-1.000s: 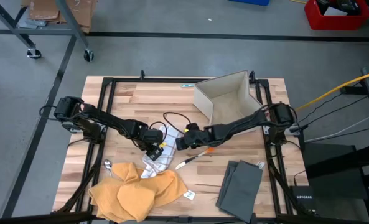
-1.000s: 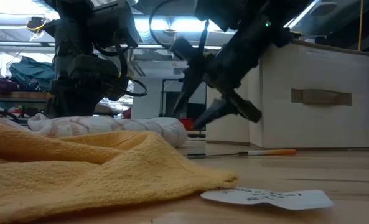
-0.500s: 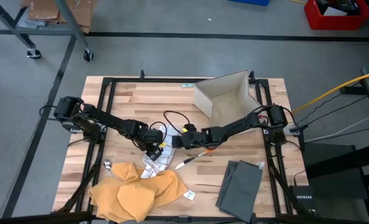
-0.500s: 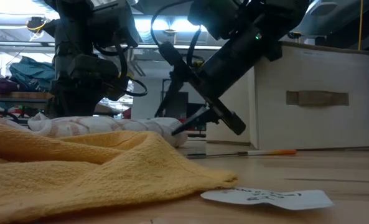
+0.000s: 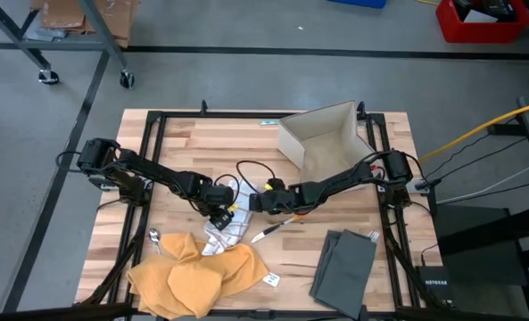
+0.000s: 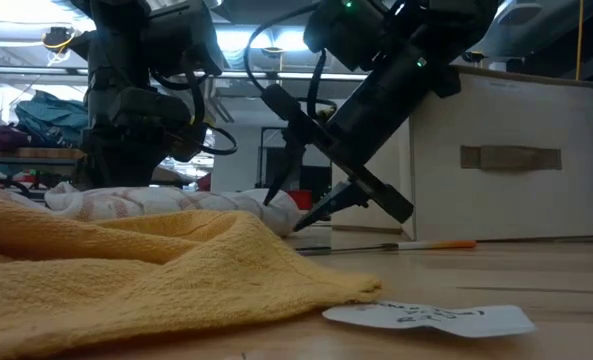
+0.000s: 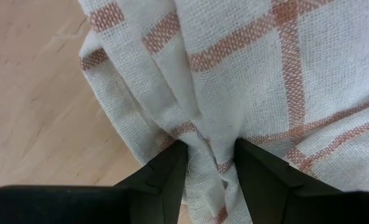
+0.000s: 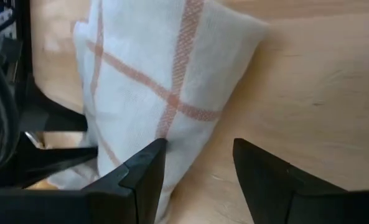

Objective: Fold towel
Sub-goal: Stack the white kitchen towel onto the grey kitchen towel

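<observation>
The checked towel point(image 5: 226, 223), bunched at mid-desk, is clamped by the left claw point(image 7: 210, 165), while the right claw point(image 8: 193, 163), fingers apart at its right corner, is judged due to be closed there.
</observation>
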`<state>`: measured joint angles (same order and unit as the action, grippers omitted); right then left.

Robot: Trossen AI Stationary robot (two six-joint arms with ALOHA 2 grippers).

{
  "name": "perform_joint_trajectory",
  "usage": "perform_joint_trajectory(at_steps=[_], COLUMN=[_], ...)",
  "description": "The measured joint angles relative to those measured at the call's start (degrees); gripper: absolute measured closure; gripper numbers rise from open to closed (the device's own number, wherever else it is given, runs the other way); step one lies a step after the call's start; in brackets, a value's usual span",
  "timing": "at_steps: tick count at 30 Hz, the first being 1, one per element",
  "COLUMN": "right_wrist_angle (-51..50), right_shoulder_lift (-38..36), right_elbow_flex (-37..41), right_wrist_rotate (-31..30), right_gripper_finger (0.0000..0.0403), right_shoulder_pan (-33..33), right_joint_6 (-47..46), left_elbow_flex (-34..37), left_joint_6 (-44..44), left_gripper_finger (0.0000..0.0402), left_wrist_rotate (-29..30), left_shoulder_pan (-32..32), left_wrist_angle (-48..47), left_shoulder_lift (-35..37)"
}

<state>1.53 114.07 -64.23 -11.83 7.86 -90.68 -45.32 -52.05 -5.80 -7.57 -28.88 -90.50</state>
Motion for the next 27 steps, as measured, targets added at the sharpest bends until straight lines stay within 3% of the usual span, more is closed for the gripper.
perform_joint_trajectory(at_steps=[11, 20, 27], right_wrist_angle=[1.67, -4.51, -4.27], right_shoulder_lift=[0.47, 0.51, 0.51], right_elbow_flex=[0.04, 0.09, 0.10], right_wrist_rotate=[-1.58, 0.47, -1.57], right_gripper_finger=[0.0210, 0.0210, 0.0210], right_shoulder_pan=[0.00, 0.07, -0.14], right_joint_6=[-1.24, -1.28, -3.78], left_elbow_flex=[0.02, 0.02, 0.02], left_joint_6=[-0.03, -0.66, -0.97], left_gripper_finger=[0.0270, 0.0270, 0.0270], left_wrist_rotate=[0.14, 0.15, 0.15], left_shoulder_pan=[0.00, 0.00, 0.00], left_wrist_angle=[3.53, 4.79, 6.00], left_shoulder_lift=[-0.02, -0.04, -0.04])
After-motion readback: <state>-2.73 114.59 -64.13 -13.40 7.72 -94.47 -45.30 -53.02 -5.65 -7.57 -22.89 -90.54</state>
